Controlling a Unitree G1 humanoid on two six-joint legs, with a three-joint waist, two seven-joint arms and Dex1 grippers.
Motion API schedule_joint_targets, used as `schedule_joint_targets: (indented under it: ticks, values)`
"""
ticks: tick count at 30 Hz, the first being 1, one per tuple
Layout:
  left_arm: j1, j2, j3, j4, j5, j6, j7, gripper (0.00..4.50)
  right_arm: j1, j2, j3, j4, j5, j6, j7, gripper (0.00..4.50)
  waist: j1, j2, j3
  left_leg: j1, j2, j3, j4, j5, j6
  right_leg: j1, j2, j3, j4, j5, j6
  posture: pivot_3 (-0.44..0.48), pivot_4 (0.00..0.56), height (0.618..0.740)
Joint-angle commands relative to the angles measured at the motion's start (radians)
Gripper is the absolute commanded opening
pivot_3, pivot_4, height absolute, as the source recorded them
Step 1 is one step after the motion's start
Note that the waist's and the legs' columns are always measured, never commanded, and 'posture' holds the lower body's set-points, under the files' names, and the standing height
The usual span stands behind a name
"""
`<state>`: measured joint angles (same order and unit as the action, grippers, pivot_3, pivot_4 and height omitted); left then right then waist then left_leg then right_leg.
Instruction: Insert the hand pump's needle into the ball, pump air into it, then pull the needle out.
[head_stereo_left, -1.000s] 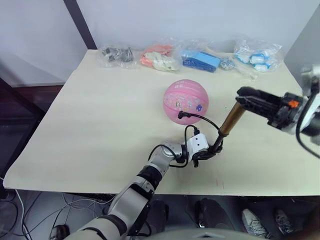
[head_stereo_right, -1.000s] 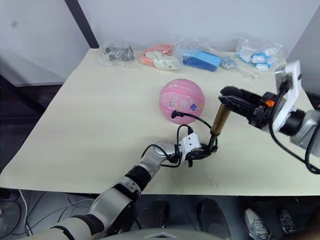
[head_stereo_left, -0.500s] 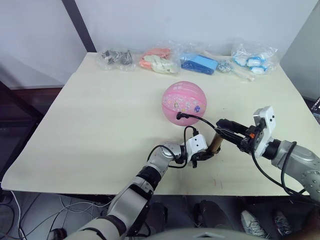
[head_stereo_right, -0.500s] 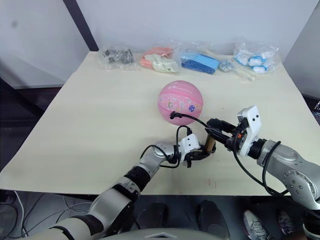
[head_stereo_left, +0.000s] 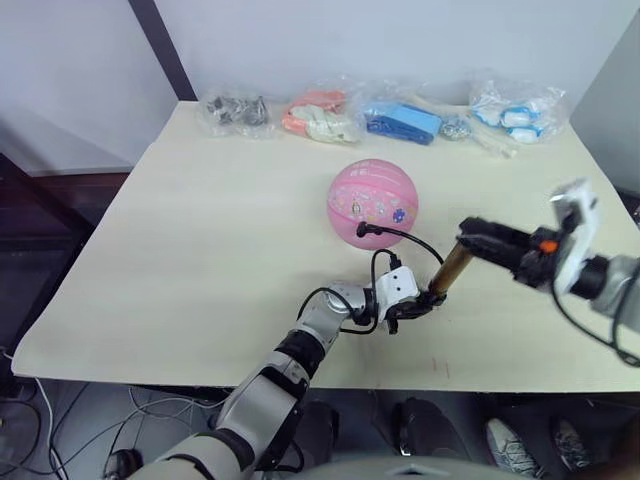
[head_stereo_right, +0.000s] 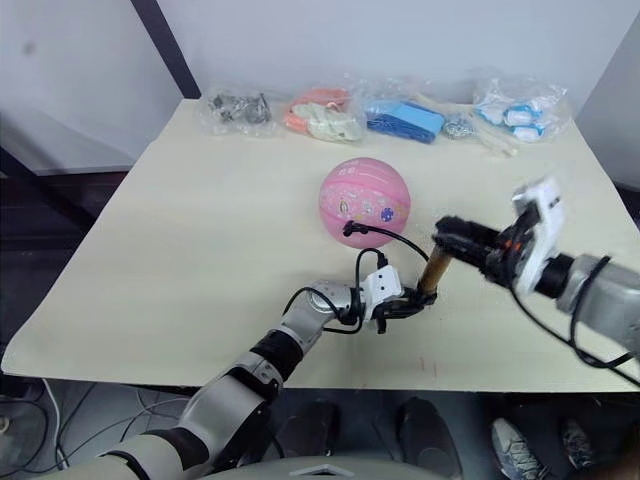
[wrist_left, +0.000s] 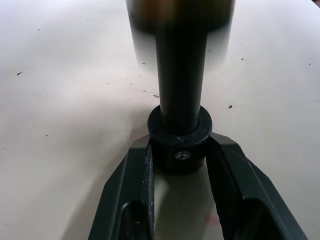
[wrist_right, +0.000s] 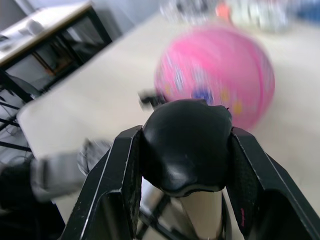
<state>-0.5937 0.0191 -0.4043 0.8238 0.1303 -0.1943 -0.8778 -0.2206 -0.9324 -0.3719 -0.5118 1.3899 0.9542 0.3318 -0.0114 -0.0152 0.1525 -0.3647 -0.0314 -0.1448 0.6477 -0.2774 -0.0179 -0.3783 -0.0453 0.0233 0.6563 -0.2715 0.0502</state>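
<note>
The round pink ball (head_stereo_left: 372, 203) rests mid-table. A thin black hose (head_stereo_left: 405, 238) loops from the hand pump's base up to a small black fitting (head_stereo_left: 362, 231) pressed against the ball's near side; the needle itself is hidden there. The brass hand pump (head_stereo_left: 452, 270) stands tilted on the table. My left gripper (head_stereo_left: 418, 303) is shut on its black bottom cap (wrist_left: 180, 145). My right gripper (head_stereo_left: 470, 238) is shut on the pump's black handle (wrist_right: 186, 145), with the ball (wrist_right: 215, 75) behind it.
Several clear bags lie along the table's far edge: dark parts (head_stereo_left: 235, 110), orange-white items (head_stereo_left: 318, 115), blue items (head_stereo_left: 400, 122) and blue-white items (head_stereo_left: 515, 110). The table's near edge (head_stereo_left: 300, 385) runs just behind my left wrist.
My right gripper pushed the handle down toward the pump's base half a second ago and has since drawn it back up part of the way. The left gripper and ball stayed put.
</note>
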Motion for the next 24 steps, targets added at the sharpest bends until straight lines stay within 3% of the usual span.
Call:
schedule_joint_targets:
  ticks: [1,8,12,17,24]
  values:
    - [0.048,0.032,-0.031,0.073,0.048,0.041,-0.002,1.02,-0.071,-0.081,-0.138,0.003,0.137,-0.008,-0.07,1.72,0.0,-0.001,0.001,0.0,0.0,0.0,0.0,0.0,0.0,0.0,-0.001,0.0,0.0,0.0,-0.001,0.0,0.15,0.74]
    - [0.048,0.032,-0.031,0.075,0.048,0.04,-0.003,1.02,-0.173,-0.24,-0.205,0.068,0.294,0.002,-0.109,1.72,0.0,-0.002,0.004,-0.001,0.0,0.001,0.001,0.0,0.0,0.0,-0.002,0.0,-0.001,0.0,0.001,0.0,0.15,0.74]
    - [0.049,0.032,-0.032,0.074,0.048,0.04,-0.005,1.02,-0.164,-0.278,-0.215,0.077,0.296,0.021,-0.093,1.72,0.001,-0.002,0.006,-0.003,0.0,0.0,0.001,0.0,0.0,-0.002,-0.002,-0.001,-0.001,0.0,0.0,0.0,0.15,0.74]
    - [0.053,0.029,-0.034,0.069,0.047,0.043,-0.006,1.02,-0.048,-0.19,-0.181,0.039,0.228,0.014,-0.091,1.72,0.004,-0.004,0.006,-0.004,0.0,0.0,0.0,0.0,0.0,-0.002,-0.002,-0.001,-0.001,0.0,0.0,0.0,0.15,0.74]
    - [0.055,0.039,-0.034,0.064,0.047,0.045,-0.007,1.02,0.109,-0.013,-0.012,-0.037,0.04,-0.051,-0.073,1.72,-0.002,-0.011,0.0,0.003,0.001,0.001,0.0,0.0,0.0,0.002,0.0,0.0,0.0,-0.002,0.004,0.0,0.15,0.74]
